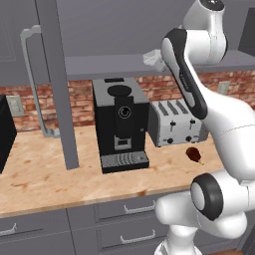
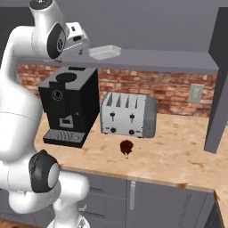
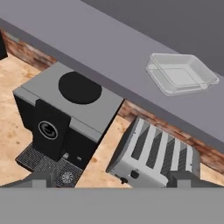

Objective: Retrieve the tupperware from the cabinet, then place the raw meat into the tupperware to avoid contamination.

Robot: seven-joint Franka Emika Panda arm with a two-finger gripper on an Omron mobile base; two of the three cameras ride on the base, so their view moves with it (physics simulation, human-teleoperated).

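We can read no text, number, brand or sign on anything here. The nearest thing to a mark is a small round emblem on the front of the black box-shaped coffee machine (image 3: 52, 127), at the left of the hand view; we can make out a ring with pale strokes inside, too blurred to read as letters. The same round badge shows on its front near the middle of the left base view (image 1: 124, 112), equally illegible.
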